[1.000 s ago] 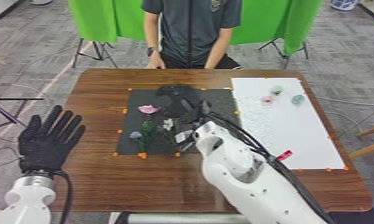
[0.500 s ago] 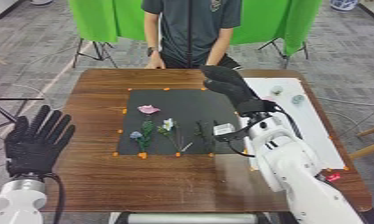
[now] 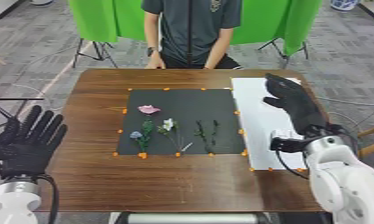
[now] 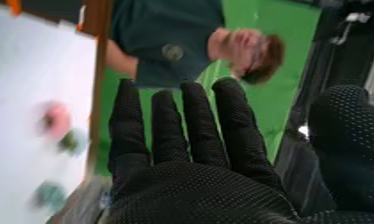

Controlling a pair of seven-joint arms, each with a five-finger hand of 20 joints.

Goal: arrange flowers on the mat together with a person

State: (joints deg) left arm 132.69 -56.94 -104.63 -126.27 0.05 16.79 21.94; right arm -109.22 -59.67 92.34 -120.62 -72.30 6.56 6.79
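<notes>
Over the white sheet (image 3: 254,117), right hand (image 3: 299,107) (fingers straight, thumb apart); left hand (image 3: 25,150) only partly spread.

Dark mat (image 3: 192,102), white mat (image 3: 254,112) on table (image 3: 166,185)

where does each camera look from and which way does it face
Head view: on the robot's head, facing forward and down over the table and dark mat; shows the left hand, right hand and both forearms.
Right wrist view: on that wrist, facing along the right hand's fingers; shows its palm.
Shared: right hand, white mat, green cloth.
</notes>
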